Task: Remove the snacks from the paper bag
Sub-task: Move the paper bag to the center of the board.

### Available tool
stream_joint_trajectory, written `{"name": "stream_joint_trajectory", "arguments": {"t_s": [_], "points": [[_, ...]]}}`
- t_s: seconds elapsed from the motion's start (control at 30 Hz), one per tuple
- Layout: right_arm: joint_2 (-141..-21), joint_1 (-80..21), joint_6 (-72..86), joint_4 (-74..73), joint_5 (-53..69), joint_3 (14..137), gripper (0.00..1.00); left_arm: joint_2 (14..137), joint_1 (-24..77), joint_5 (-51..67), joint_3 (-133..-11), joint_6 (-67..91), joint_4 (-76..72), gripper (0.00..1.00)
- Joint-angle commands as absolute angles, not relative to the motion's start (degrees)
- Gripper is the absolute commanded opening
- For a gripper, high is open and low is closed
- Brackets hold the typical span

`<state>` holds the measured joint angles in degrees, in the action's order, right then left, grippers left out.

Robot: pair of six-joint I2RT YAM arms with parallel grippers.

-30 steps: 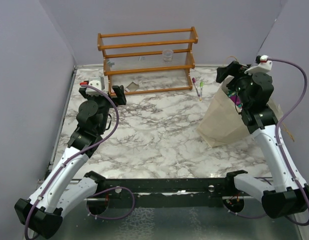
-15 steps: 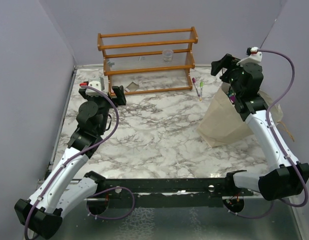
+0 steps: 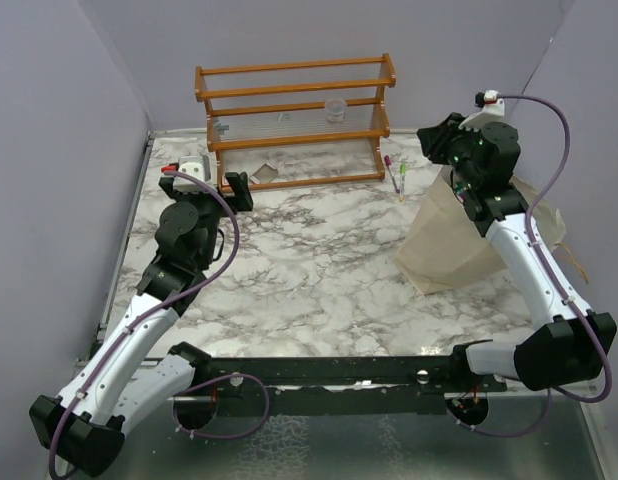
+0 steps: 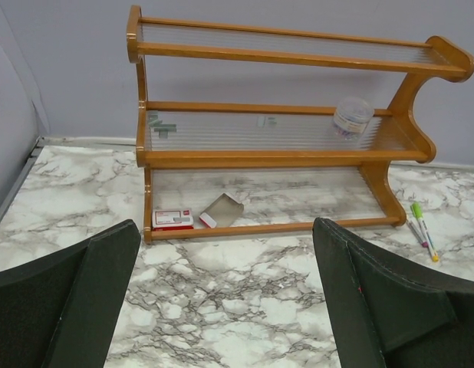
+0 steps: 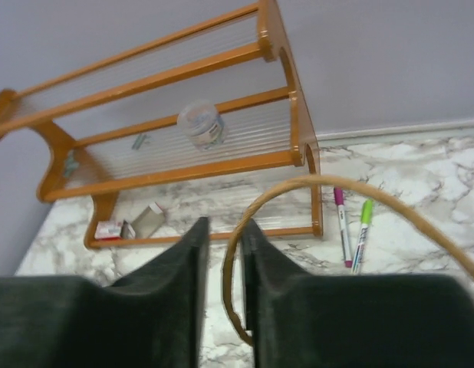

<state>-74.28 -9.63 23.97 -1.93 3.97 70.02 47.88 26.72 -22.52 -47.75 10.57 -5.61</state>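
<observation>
Counts, overhead view: two arms, one paper bag (image 3: 444, 245), one wooden rack (image 3: 299, 138) with three wire shelves, all on the marble desk (image 3: 319, 260).

Rack contents:
- Top shelf: nothing seen on it.
- Middle shelf: one small clear round tub (image 4: 352, 117) towards the right end. Two tiny greenish bits lay further left, too small to identify.
- Lowest level: one red-and-white box (image 4: 172, 220), with one grey-brown carton (image 4: 222, 209) lying tilted just beside it.

Two pens lay side by side on the desk just outside the rack's right foot, one pink (image 5: 342, 226) and one green (image 5: 362, 234).

The paper bag stood on the right side of the desk, near the rack's right end and well apart from the left arm. Its mouth was partly hidden behind the right arm, so the snacks could be seen only in part and not counted.

The left end effector (image 3: 204, 186) hung over the desk in front of the rack's left end. Its fingers were spread wide and it held nothing.

The right end effector (image 5: 226, 230) was over the top of the bag. Its fingers were drawn close together with only a narrow gap between them. One tan loop handle (image 5: 321, 179) of the bag ran through that gap. I could not tell whether the pads actually pinched it.
</observation>
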Motion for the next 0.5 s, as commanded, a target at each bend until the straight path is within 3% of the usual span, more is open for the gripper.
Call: {"name": "stream_joint_trajectory", "arguments": {"t_s": [0.0,0.27,0.47], "points": [[-74.09,-9.23,21.41,-0.6,15.91,71.09,0.11,48.04,26.89,-23.68,-47.37,10.77,-7.49,0.98],[-75.47,-9.46,23.23,-1.36,39.12,71.12,0.02,48.54,26.89,-23.35,-47.3,11.09,-7.49,0.99],[-74.78,-15.46,24.71,-2.1,42.7,68.85,0.02,49.08,26.89,-22.77,-47.35,11.37,-7.32,0.99]]}}
